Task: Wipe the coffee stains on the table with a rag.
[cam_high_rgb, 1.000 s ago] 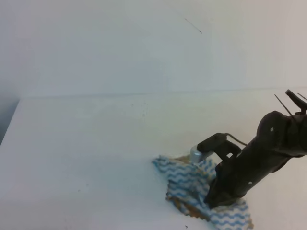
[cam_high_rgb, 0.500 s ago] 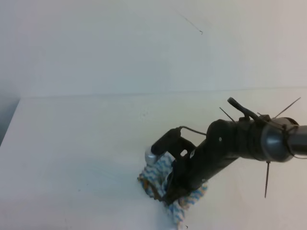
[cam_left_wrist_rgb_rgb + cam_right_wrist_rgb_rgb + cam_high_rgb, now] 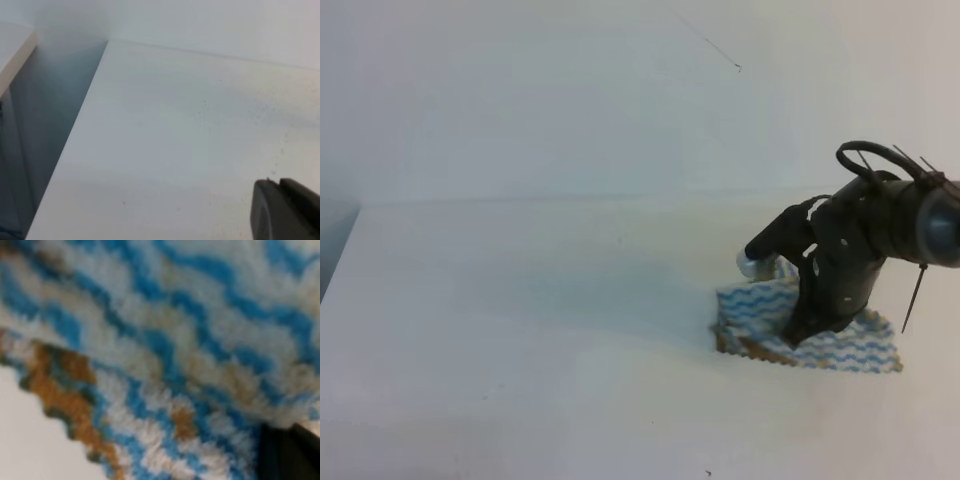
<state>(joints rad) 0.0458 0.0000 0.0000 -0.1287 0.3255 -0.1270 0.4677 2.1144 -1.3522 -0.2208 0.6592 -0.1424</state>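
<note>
The rag (image 3: 840,345), blue-and-white zigzag, lies spread flat on the white table (image 3: 520,300) at the right. My right gripper (image 3: 800,335) points down onto its middle and is shut on the cloth. The right wrist view is filled by the rag (image 3: 150,350), with tan-brown staining (image 3: 60,385) in its fibres and one dark fingertip (image 3: 287,452) at the bottom right. A tan-brown strip (image 3: 757,350) shows along the rag's front-left edge. No separate coffee blotch shows on the table. My left gripper (image 3: 282,212) hangs above bare table (image 3: 175,150), its jaws together and empty.
The table's left edge (image 3: 70,145) drops into a dark gap beside a wall. The back edge (image 3: 570,197) meets a plain white wall. A few tiny dark specks (image 3: 708,473) dot the tabletop near the front.
My right gripper has dragged the rag from the front centre to the right and further back. The rag, bunched half a second ago, now lies spread flat.
</note>
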